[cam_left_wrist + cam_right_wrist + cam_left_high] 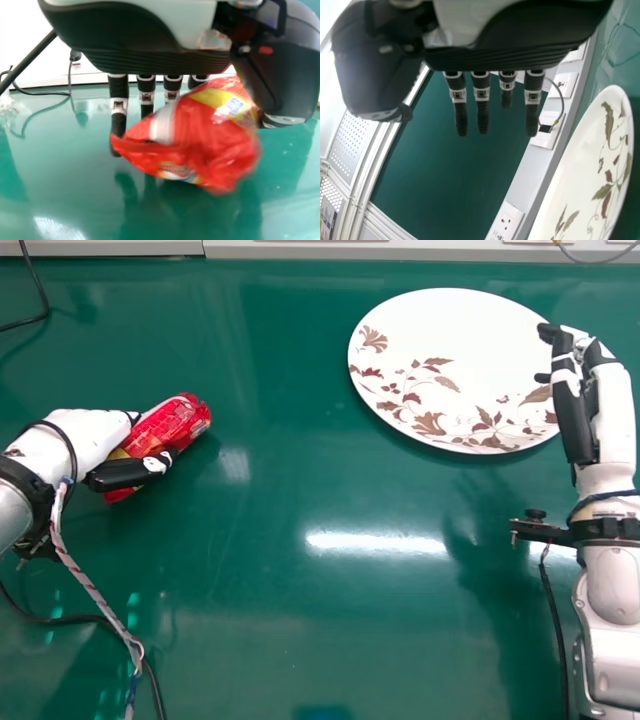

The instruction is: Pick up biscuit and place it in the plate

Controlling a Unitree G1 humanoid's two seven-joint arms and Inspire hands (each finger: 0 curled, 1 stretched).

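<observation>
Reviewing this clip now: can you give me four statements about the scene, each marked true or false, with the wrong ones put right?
1. The right hand is by the plate's right side in the head view, its fingers straight. True.
2. The plate is plain white all over. False: it has a brown leaf pattern.
3. The left hand holds the red biscuit packet between thumb and fingers. True.
4. The packet lies in the plate. False: it is left of it, in the left hand.

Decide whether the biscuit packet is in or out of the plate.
Out: the red packet is in the left hand, apart from the plate.
</observation>
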